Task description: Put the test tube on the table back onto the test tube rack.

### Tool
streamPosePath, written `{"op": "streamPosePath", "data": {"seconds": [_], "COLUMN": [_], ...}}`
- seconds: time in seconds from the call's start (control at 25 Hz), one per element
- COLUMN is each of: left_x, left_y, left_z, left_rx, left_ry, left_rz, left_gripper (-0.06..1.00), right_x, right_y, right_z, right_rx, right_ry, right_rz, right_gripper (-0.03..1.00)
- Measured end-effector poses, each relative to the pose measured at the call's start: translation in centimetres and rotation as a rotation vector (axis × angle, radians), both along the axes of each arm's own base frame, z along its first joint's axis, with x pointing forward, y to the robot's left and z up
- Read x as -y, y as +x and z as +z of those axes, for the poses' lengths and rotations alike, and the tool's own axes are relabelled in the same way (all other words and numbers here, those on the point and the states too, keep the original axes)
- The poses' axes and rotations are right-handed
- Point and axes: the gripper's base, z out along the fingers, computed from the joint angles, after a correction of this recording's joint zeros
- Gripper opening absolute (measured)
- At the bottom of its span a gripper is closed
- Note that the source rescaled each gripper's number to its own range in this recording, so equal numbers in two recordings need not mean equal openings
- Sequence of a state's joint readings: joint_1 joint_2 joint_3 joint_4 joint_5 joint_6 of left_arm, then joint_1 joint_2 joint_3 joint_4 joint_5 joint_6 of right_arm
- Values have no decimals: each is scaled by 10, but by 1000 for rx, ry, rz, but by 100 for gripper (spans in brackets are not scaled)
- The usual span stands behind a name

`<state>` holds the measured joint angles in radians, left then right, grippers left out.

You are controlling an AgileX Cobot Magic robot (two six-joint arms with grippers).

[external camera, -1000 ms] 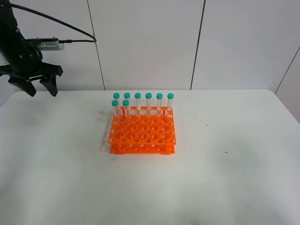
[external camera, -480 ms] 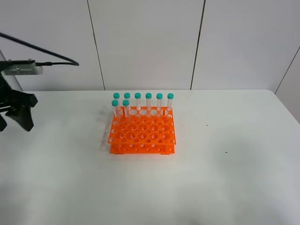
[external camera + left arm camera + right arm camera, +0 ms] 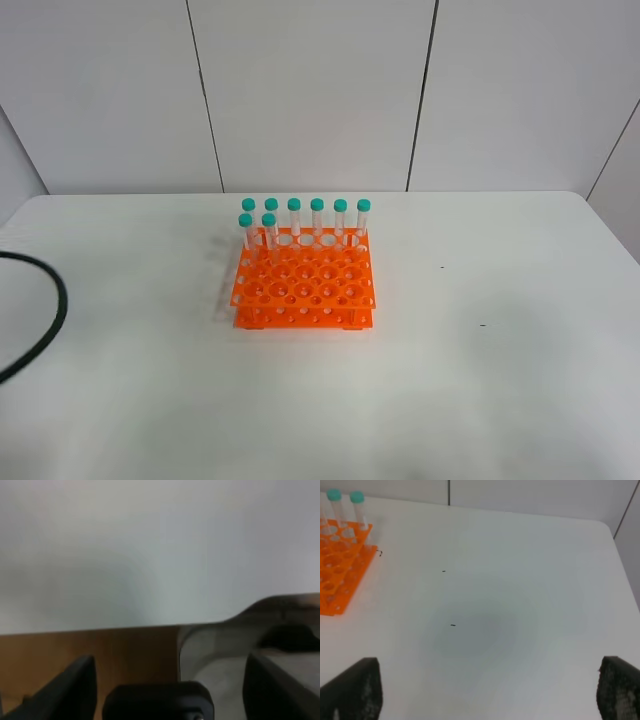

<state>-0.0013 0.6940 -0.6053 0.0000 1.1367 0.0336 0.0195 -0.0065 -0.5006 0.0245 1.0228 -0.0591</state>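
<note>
Stands among eight slim clear teal-capped test tubes (image 3: 268, 228) in bright orange holed plastic rack (image 3: 303, 290), frame centre; none on white matte surface (image 3: 480, 380). Left claw (image 3: 170, 672) and right claw (image 3: 485, 690) released, empty. Could snag rack: black cable (image 3: 55, 310) looping at left edge.

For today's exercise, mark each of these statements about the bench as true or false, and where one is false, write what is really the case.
1. Eight teal-capped tubes stand in the orange rack. True.
2. A tube lies loose on the white table. False: none shows lying there.
3. The tubes fill the rack's near rows. False: they stand in its far rows.
4. A black cable crosses the table's left edge. True.
5. The right gripper holds a tube. False: its fingers stand apart, empty.
</note>
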Motion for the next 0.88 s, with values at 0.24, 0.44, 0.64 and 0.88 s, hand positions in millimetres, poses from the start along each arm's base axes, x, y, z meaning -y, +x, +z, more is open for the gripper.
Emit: {"op": "streamPosePath", "data": {"seconds": [0.24, 0.44, 0.64, 0.88], "left_x": [0, 0, 0, -1], "left_y": [-43, -66, -86, -96], "left_z": [-8, -3, -2, -3], "left_rx": [281, 458, 598, 664], "left_ry": [-1, -1, -2, -1], "left_rz": [3, 3, 3, 12], "left_gripper": [97, 97, 97, 97], "right_x": [0, 0, 0, 0], "right_y": [0, 0, 0, 0], "right_z": [0, 0, 0, 0], "right_rx": [0, 0, 0, 0], "right_ry": [0, -1, -1, -1], "right_rz": [0, 0, 0, 0], "right_gripper": [94, 94, 94, 94]}}
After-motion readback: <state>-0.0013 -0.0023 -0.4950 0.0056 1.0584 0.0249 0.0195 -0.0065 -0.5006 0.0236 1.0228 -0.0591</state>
